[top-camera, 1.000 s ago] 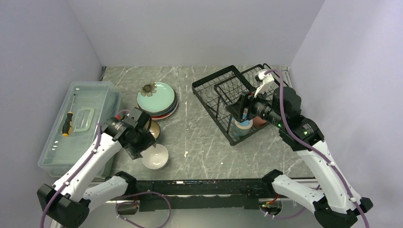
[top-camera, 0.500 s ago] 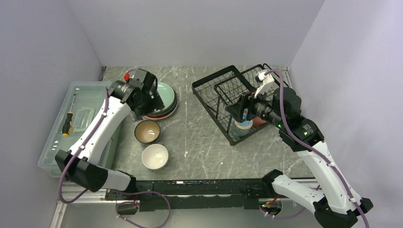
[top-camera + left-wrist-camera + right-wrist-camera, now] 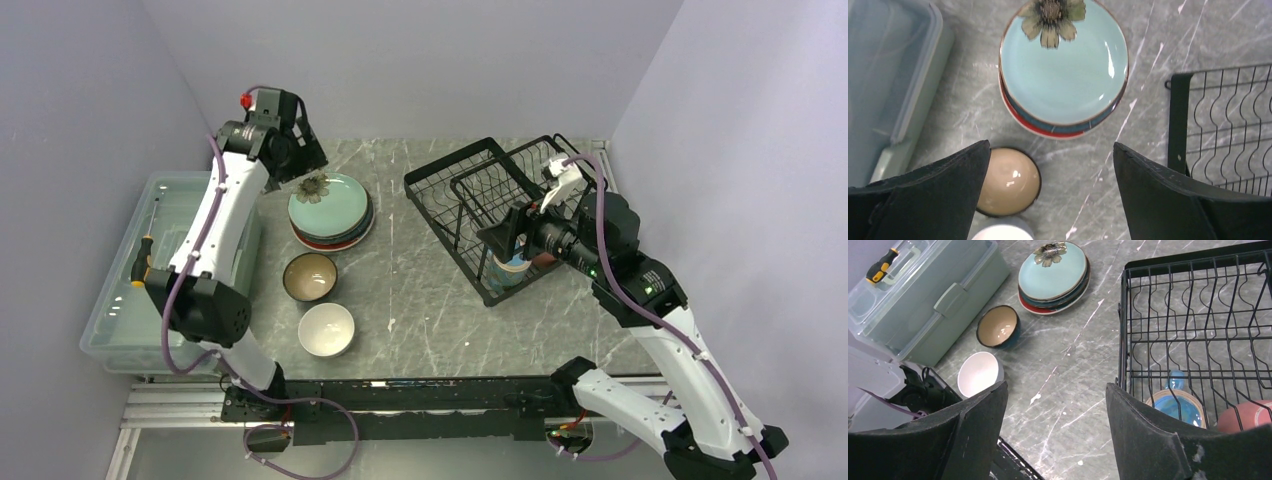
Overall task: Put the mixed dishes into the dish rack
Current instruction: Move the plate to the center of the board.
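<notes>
The mixed dishes on the table are a plate stack (image 3: 330, 208) with a mint-green flower plate (image 3: 1063, 65) on top, a brown bowl (image 3: 309, 277) and a white bowl (image 3: 326, 329). A blue mug (image 3: 1175, 402) and a pink mug (image 3: 1248, 416) lie inside the black wire dish rack (image 3: 447, 163). My left gripper (image 3: 303, 165) hangs high over the far left of the plate stack, open and empty. My right gripper (image 3: 503, 240) hovers over the rack's near corner, open, with nothing between its fingers.
A clear plastic box (image 3: 165, 260) with a screwdriver (image 3: 140, 262) on its lid lies along the left wall. Side walls stand close on both sides. Grey marble table (image 3: 420, 290) runs between the bowls and the rack.
My left arm has swung from beside the white bowl up and back to above the plate stack, its jaws spreading wider. The right arm has barely shifted.
</notes>
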### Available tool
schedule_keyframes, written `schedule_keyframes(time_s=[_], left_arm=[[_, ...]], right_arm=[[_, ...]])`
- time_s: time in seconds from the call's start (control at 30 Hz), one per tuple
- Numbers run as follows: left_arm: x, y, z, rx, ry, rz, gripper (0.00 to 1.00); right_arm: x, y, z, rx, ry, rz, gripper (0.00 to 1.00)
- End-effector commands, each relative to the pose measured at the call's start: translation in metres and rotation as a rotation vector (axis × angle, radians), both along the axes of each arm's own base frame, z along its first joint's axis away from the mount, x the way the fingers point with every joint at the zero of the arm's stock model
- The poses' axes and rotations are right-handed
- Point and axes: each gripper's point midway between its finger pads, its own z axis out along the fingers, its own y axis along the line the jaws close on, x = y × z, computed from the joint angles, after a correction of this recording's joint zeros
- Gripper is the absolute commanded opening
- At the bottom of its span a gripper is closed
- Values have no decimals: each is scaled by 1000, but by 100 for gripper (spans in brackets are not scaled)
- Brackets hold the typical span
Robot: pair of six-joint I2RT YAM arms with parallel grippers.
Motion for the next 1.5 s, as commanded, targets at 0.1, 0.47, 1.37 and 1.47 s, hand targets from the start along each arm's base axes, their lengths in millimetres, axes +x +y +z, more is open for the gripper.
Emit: schedule_keyframes(time_s=[0.1, 0.47, 1.37, 1.47], left_arm=[[47, 26, 13, 23, -60, 13, 99], [106, 53, -29, -8, -18, 54, 99], [174, 66, -185, -26, 166, 138, 99], [178, 63, -193, -42, 168, 142, 99]], right_arm=[[-5, -3, 2, 13, -17, -5, 80], [-26, -11, -9, 28, 27, 0, 94], [-60, -22, 9, 84, -17, 42, 96], [-61, -22, 4, 75, -1, 45, 96]])
